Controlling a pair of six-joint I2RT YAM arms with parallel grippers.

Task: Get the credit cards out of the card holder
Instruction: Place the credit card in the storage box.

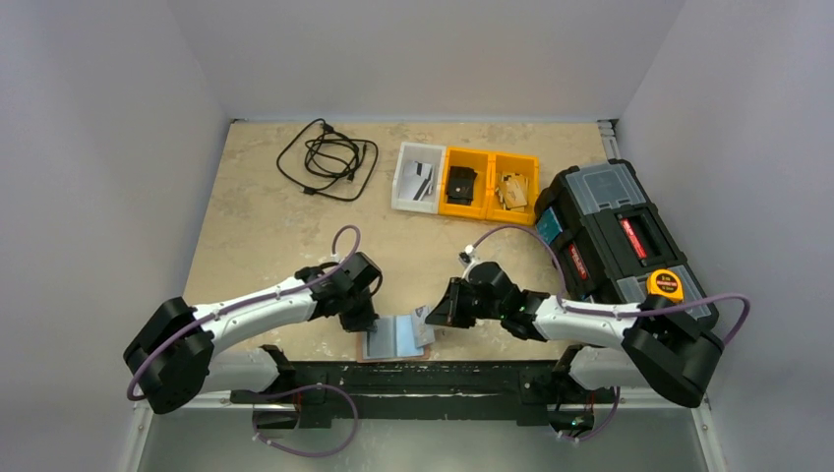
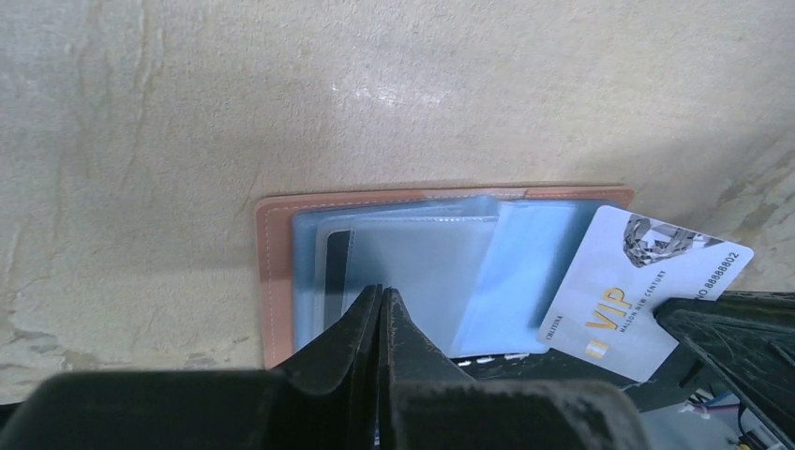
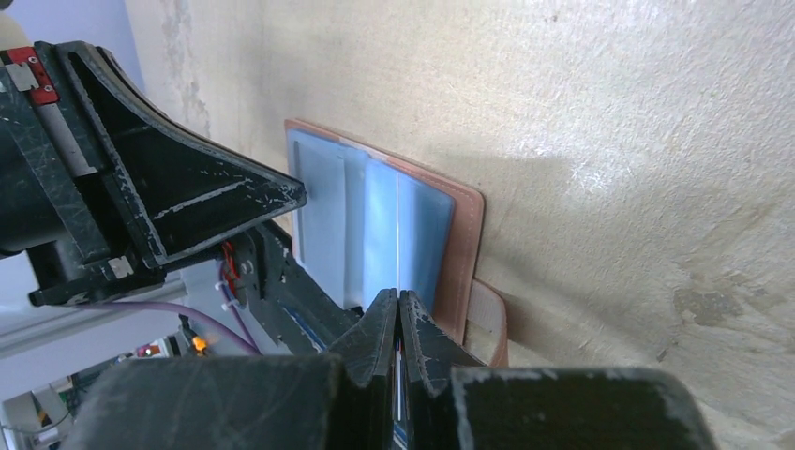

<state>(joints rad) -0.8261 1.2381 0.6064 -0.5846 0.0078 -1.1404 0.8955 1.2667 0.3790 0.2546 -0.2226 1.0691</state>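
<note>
The reddish-brown card holder point(image 2: 272, 281) lies open at the table's front edge, its clear sleeves up; it also shows in the top view point(image 1: 398, 337) and the right wrist view point(image 3: 461, 244). A light blue sleeve point(image 2: 520, 277) sits in its right half. The grey-silver VIP card point(image 2: 637, 281) sticks out to the right, tilted. My right gripper point(image 3: 399, 298) is shut on that card's edge, and its finger point(image 2: 727, 333) shows beside the card. My left gripper point(image 2: 382, 295) is shut, its tips moving over the holder's left sleeves.
At the back are a coiled black cable point(image 1: 327, 157), a white tray point(image 1: 418, 177) and two yellow trays point(image 1: 489, 184). A black toolbox point(image 1: 620, 236) with a yellow tape measure point(image 1: 666, 284) stands on the right. The arms' mounting rail point(image 1: 413, 379) lies just below the holder.
</note>
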